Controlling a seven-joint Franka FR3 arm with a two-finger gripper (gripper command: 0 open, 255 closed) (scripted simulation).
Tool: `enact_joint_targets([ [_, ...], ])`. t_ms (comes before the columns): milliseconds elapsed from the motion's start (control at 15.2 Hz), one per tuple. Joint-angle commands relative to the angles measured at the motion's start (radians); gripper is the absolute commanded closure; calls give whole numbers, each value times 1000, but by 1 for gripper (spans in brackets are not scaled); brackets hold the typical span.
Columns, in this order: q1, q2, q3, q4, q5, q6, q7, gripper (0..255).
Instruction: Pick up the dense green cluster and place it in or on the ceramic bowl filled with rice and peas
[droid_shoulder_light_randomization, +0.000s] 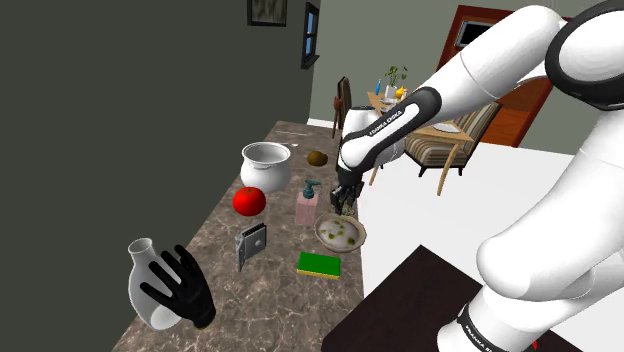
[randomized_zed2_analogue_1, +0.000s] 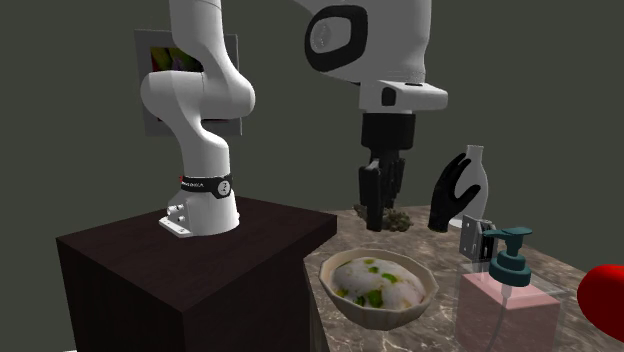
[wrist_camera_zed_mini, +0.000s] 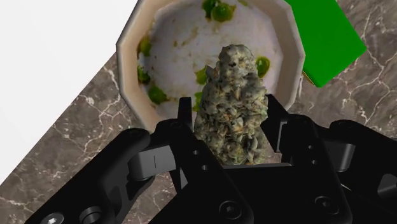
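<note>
We see the gripper (wrist_camera_zed_mini: 230, 108) with its jaws clamped on the green cluster (wrist_camera_zed_mini: 235, 73). The cluster stands upright between the two black fingers (wrist_camera_zed_mini: 185, 113). Its lower part is hidden behind the hand's dark body. Along the gripper's line of sight it overlaps the bowl (wrist_camera_zed_mini: 127, 63) of white rice and green peas. The cluster and the fingers cover the bowl's near rim, and we cannot tell whether the cluster touches the rice.

In the shoulder view the cluster is too small for us to make out. In the second exterior view only a greenish scrap shows behind the fingertips.

The green sponge (droid_shoulder_light_randomization: 319, 264) lies just beside the bowl. Both sit near the long worktop (droid_shoulder_light_randomization: 285, 310) edge that faces the stand (randomized_zed2_analogue_1: 170, 270). The pink soap dispenser (droid_shoulder_light_randomization: 309, 205) stands near the bowl, further in from that edge. The tomato (droid_shoulder_light_randomization: 249, 201) and the white pot (droid_shoulder_light_randomization: 265, 165) are closer to the wall edge. We cannot identify a small brown thing (droid_shoulder_light_randomization: 318, 158) past the pot.

At the worktop's end nearest the shoulder camera, a black glove (droid_shoulder_light_randomization: 180, 288) hides part of a glass flask (droid_shoulder_light_randomization: 143, 272). A small grey object (droid_shoulder_light_randomization: 250, 243) lies between them and the sponge.

The worktop is dark veined marble set against a dark wall (droid_shoulder_light_randomization: 120, 120). Beyond it are a white floor (droid_shoulder_light_randomization: 470, 200), a striped armchair (droid_shoulder_light_randomization: 440, 145) and a wooden door (droid_shoulder_light_randomization: 490, 60).
</note>
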Motion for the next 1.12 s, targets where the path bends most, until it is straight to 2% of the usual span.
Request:
enact_joint_targets([
  [0,-1,25,-4,-3,-20,25,10,255],
  [660,23,181,-49,-8,-162,166,111,255],
  [924,24,181,-50,-8,-162,166,110,255],
  [990,24,177,-48,-7,-160,165,110,0],
  [1056,24,177,-48,-7,-160,165,110,0],
])
